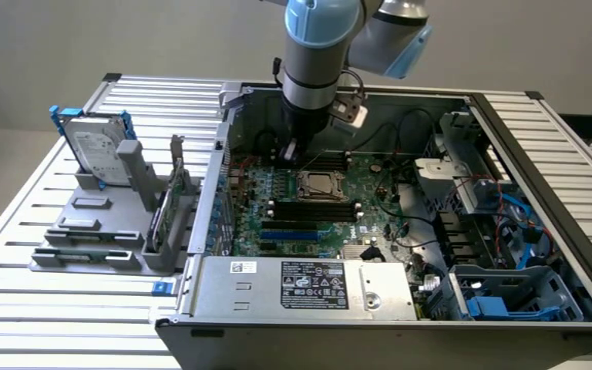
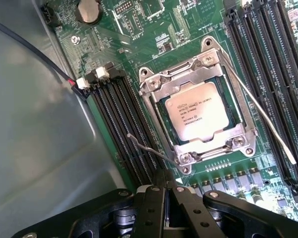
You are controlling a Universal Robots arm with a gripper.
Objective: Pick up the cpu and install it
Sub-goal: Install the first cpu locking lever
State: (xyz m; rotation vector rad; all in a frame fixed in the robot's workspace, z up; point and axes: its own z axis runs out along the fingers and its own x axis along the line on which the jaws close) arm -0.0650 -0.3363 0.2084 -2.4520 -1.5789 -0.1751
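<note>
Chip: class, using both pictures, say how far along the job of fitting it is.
Done: the chip lies flat inside the socket's metal frame. In hand: nothing; the pincer hangs near it, shut and empty. Left: the wire levers are still to be latched.

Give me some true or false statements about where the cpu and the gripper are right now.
The cpu lies in the motherboard socket. True.
The gripper holds the cpu. False: the cpu sits in the socket, apart from the gripper.
The hard drive stands in a grey holder outside the computer case. True.
The memory slots beside the socket hold sticks. False: they are empty.
</note>
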